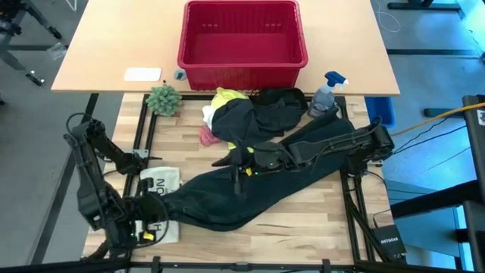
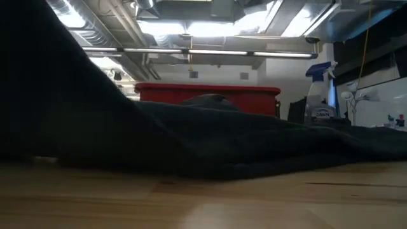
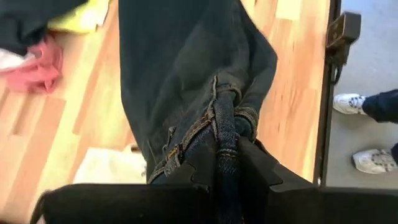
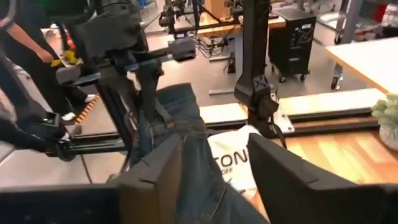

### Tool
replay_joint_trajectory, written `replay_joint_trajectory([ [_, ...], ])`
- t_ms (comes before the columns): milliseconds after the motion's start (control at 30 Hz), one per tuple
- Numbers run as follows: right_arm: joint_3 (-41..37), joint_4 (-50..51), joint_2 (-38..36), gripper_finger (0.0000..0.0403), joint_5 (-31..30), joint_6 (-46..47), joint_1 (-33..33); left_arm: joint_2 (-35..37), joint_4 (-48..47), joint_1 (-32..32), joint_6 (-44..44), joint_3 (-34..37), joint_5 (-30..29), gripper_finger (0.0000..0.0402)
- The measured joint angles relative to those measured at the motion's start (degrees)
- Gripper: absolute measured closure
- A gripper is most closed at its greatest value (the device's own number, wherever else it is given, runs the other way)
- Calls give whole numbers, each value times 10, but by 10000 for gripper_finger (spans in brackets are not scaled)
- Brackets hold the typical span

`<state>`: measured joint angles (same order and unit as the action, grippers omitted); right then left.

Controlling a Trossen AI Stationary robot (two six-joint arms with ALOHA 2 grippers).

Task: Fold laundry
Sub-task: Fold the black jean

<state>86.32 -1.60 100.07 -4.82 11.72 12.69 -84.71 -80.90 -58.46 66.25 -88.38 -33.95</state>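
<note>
Two shoes (image 3: 364,134), left wrist view only

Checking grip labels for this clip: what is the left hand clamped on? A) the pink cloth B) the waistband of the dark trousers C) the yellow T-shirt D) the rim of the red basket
B: in the left wrist view the left hand pinches a bunched, stitched waistband of the dark trousers.

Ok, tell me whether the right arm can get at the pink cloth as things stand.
Probably yes. The right gripper is opening, with the dark jeans still between its fingers, and the pink cloth lies close beside it, partly showing from under the clothing pile. The left gripper is shut on the jeans.
</note>
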Motion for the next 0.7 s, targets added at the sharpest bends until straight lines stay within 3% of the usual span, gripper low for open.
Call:
replay_joint_trajectory([
  [133,31,6,38,200,20,-18,1,0,4,33,-40,0,-7,370],
  [367,76,6,98,196,64,-20,5,3,5,95,-107,-10,-50,371],
  [700,93,19,109,196,44,-23,3,34,100,161,-240,-12,-65,371],
])
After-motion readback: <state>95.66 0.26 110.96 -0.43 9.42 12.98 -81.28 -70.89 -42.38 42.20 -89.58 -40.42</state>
